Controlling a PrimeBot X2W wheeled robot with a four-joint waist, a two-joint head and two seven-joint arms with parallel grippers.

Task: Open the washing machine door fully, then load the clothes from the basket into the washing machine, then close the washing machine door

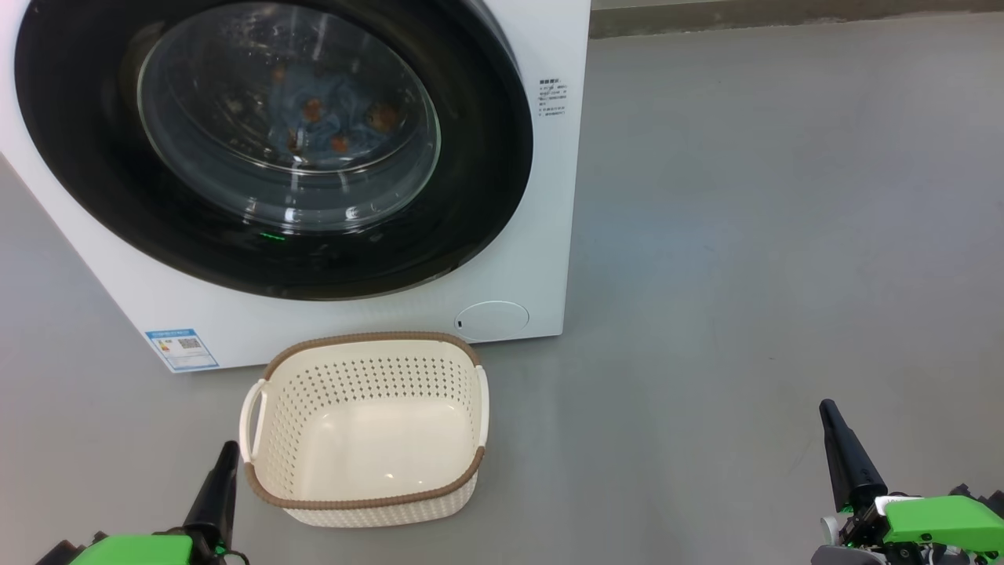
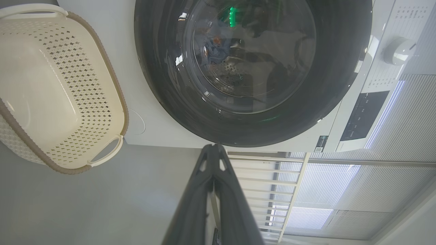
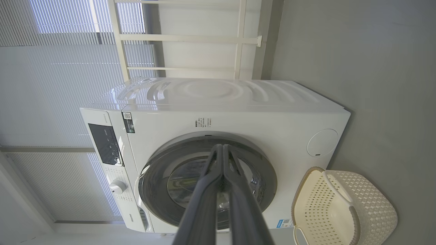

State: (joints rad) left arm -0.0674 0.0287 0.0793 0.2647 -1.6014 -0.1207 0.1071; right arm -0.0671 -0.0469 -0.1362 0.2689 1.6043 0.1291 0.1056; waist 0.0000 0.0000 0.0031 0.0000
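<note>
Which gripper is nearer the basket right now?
Left. The left gripper is close beside the basket's near left corner, with its fingers pointing up alongside it. The right gripper is far off to the basket's right.

Door [image 1: 94,157] shut, blocks drum; basket [image 1: 365,502] before washer.
</note>
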